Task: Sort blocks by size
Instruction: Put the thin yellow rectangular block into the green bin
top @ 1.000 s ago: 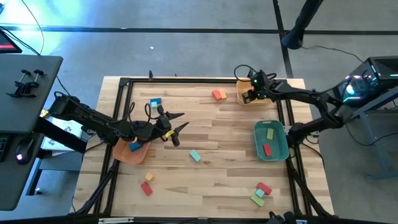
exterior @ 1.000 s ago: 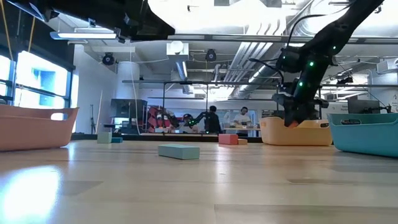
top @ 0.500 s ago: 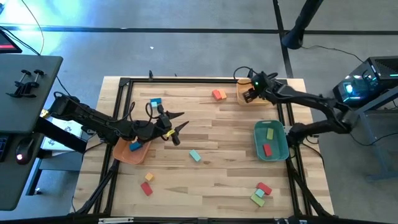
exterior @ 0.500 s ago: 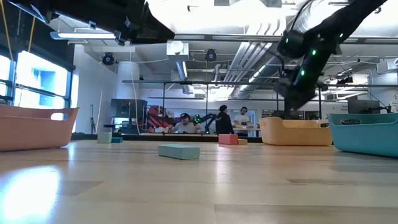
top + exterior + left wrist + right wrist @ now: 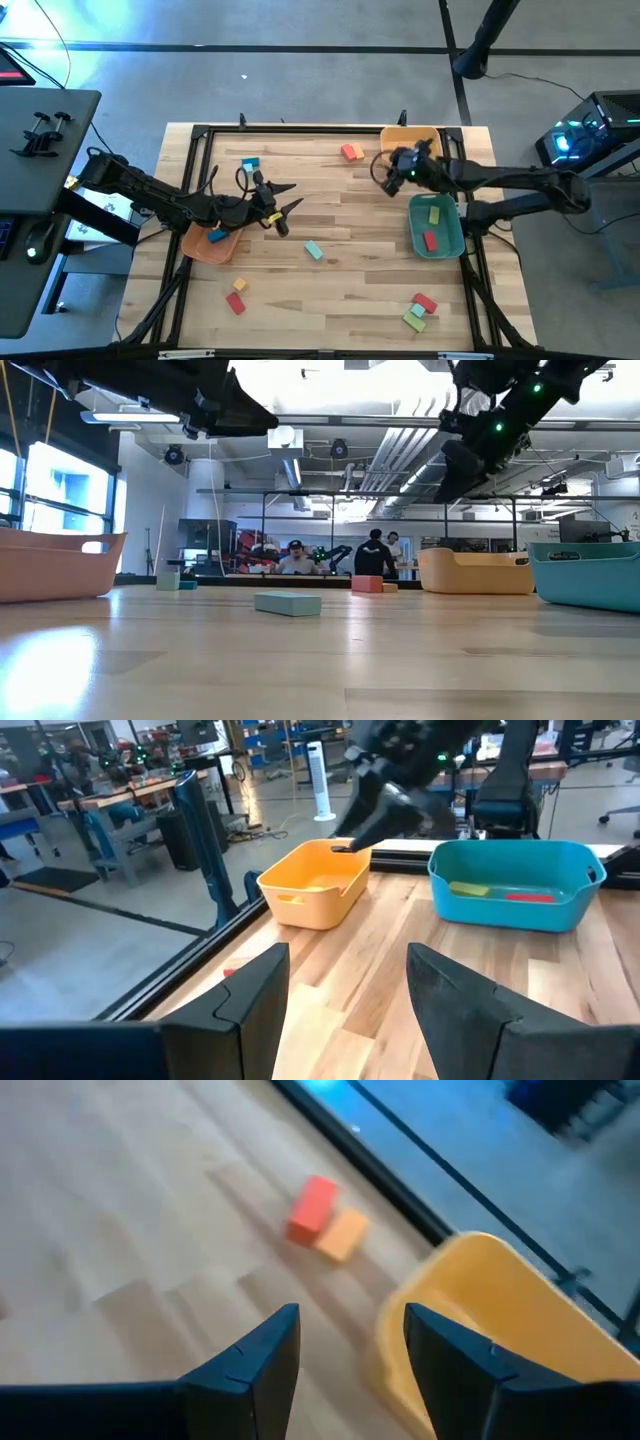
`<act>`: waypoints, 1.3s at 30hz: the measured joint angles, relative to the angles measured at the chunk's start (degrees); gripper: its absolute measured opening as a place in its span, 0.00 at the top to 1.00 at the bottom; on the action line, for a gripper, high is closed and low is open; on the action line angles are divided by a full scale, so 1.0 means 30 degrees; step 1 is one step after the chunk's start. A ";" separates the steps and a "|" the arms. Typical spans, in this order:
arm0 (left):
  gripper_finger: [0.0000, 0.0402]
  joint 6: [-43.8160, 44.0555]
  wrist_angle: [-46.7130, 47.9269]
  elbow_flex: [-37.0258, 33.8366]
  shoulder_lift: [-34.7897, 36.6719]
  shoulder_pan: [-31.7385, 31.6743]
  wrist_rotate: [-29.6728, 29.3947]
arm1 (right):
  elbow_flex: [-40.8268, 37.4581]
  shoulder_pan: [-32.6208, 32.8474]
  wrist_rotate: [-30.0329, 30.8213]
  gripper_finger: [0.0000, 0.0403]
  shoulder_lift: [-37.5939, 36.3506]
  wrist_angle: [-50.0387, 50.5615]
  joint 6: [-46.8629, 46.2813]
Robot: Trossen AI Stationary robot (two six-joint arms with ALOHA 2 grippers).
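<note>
Two blocks, red point(image 5: 314, 1204) and orange point(image 5: 343, 1234), likely come next: my empty right gripper point(image 5: 345, 1350), fingers apart, must descend onto one.

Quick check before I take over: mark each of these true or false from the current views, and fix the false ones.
1. The teal bin holds a red block and a light green block. True.
2. The right end effector carries a red block. False: its fingers are open with nothing between them.
3. A red block and an orange block sit touching near the yellow bin. True.
4. The left end effector is inside the teal bin. False: it hangs open above the table beside the orange bin.
5. The yellow bin holds three blocks. False: no blocks are visible in it.
</note>
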State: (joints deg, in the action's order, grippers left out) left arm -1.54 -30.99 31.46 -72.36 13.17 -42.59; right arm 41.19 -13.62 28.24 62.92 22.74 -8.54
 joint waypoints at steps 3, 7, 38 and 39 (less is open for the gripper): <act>0.53 0.0301 -0.0215 0.0000 0.0000 0.0038 -0.0001 | 0.0000 0.1457 -0.0003 0.56 0.0320 -0.0540 -0.0532; 0.53 0.0307 -0.0224 0.0000 0.0000 0.0181 -0.0007 | -0.0606 0.3603 -0.0047 0.56 0.1005 -0.3110 -0.0935; 0.53 0.0860 -0.0974 -0.0007 0.0001 0.0359 0.0000 | -0.2608 0.5465 -0.1211 0.56 0.3773 -1.1381 -0.1358; 0.53 0.1080 -0.0762 -0.0007 -0.0033 0.0291 0.0003 | -0.2608 0.5406 -0.1077 0.56 0.3771 -1.1405 -0.1145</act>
State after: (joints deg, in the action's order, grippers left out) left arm 1.69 -33.27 31.44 -72.46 14.04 -42.58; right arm 33.36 2.60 25.01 74.23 -11.47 -11.97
